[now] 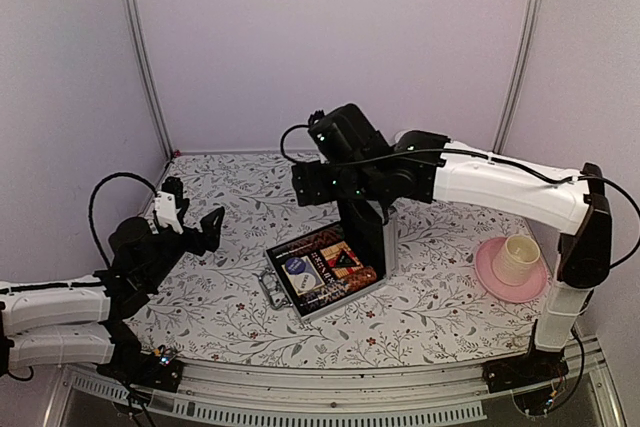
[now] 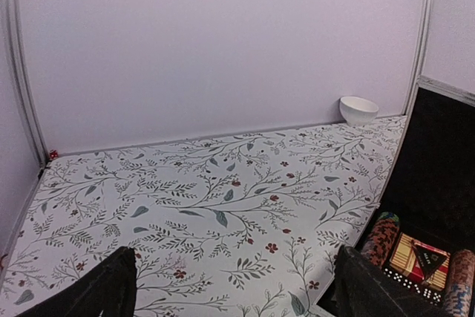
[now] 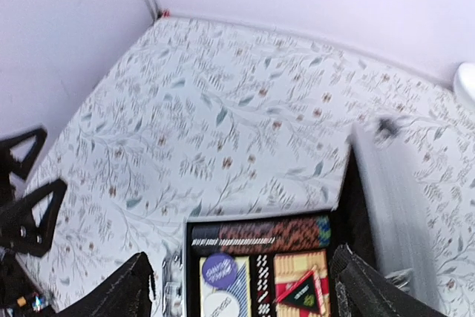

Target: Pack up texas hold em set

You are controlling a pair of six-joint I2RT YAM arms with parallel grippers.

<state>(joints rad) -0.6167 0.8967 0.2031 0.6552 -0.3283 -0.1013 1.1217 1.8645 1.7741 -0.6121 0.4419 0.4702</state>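
Note:
The silver briefcase (image 1: 300, 307) lies open mid-table, its black-lined lid (image 1: 362, 232) standing upright on the right side. Inside I see a row of poker chips (image 3: 260, 234), a blue deck (image 3: 239, 295) with a round purple button (image 3: 220, 269) on it, and a red deck (image 3: 300, 276). My right gripper (image 1: 378, 209) hangs over the case by the lid's top edge, open, fingers (image 3: 133, 287) wide with nothing between them. My left gripper (image 1: 195, 222) is open too, low over the table to the left of the case, which shows at the right edge (image 2: 415, 257) of its wrist view.
A cream cup on a pink plate (image 1: 512, 265) stands at the right. A small white bowl (image 2: 358, 109) sits by the back wall. Silver latches (image 1: 272, 289) stick out from the case's left side. Walls close in on three sides of the floral tablecloth (image 1: 240, 197).

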